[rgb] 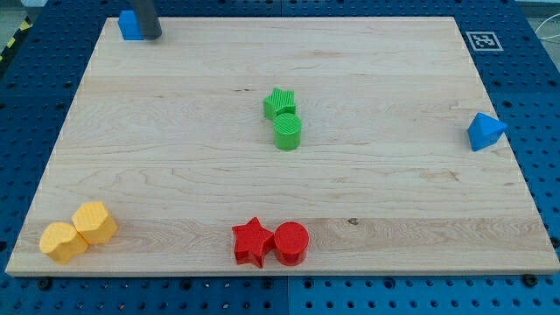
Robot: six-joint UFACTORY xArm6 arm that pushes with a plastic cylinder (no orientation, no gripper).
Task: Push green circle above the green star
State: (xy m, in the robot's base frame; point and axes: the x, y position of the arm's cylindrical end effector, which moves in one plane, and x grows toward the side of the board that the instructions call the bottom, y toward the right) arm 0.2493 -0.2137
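The green circle sits near the board's middle, touching the green star just below and slightly right of it. My tip is at the view's top left corner of the board, right beside a blue block. The tip is far from both green blocks, up and to their left.
A blue triangle-like block lies at the right edge. A red star and red circle touch at the bottom middle. Two yellow blocks sit at the bottom left. The wooden board has a marker tag at its top right.
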